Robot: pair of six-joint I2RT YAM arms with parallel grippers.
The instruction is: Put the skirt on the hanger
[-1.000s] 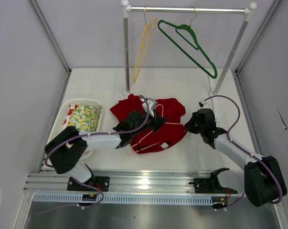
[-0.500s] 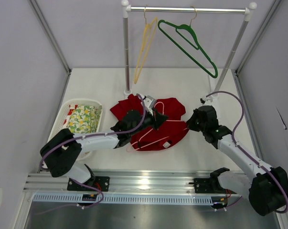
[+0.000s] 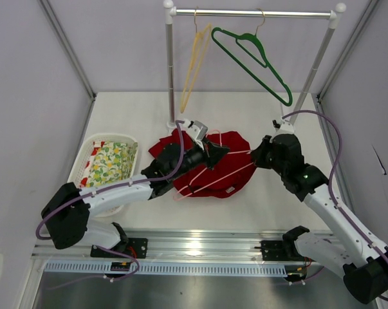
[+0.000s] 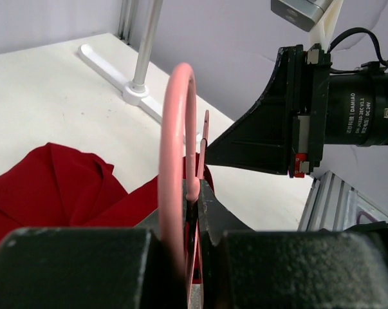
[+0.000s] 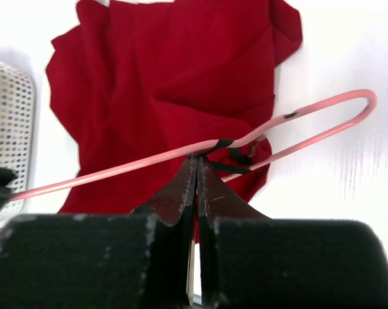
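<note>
I'm reading the skirt (image 3: 235,148) as plain bright red and the hanger (image 3: 221,179) as pale pink — a yellow hanger (image 3: 194,64) and a green hanger (image 3: 253,45) are also showing, the basket (image 3: 78,168) is looking white, its cloth (image 3: 110,161) yellow-green floral.

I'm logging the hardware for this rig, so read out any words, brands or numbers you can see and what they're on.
"DAMIAO": on the black motor of the right arm, in the left wrist view.
"DC:24V": same motor, small print beside the brand.
The skirt and the hanger show no readable text.
</note>
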